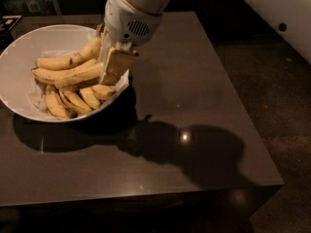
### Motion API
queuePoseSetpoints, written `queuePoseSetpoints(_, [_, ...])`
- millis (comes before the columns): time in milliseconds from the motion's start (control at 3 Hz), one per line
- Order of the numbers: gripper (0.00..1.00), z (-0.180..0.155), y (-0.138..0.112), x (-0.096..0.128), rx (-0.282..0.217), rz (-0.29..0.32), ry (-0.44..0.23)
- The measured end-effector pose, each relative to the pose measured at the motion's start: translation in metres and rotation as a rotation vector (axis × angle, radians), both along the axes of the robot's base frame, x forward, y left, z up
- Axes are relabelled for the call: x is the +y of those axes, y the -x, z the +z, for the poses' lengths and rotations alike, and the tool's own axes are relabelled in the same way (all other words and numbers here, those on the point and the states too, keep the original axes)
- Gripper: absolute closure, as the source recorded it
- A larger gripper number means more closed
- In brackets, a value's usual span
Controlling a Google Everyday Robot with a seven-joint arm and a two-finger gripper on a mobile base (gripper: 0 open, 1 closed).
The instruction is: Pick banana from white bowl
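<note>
banana (68,75) lies left-right in white bowl (14,57) | claw (110,73) at right end | grip: cannot tell

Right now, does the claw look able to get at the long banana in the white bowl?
Probably yes: the claw sits inside the white bowl, at one end of the banana, with nothing covering it.
</note>
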State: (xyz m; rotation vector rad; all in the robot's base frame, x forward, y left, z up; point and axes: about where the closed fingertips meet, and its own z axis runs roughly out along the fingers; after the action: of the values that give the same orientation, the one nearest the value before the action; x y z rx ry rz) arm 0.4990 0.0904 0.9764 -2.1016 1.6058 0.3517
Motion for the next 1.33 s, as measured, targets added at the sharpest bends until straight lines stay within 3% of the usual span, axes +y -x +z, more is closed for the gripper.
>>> queuePoseSetpoints(333, [1.00,0.005,0.014,-0.021,-0.023,0.004,-0.090])
queuePoseSetpoints(667, [1.00,0.005,0.030,-0.055,-0.046,-0.053,-0.158])
queuePoseSetpoints(1333, [1.00,0.003,0.071,-0.119,-0.096,-0.189,-0.214])
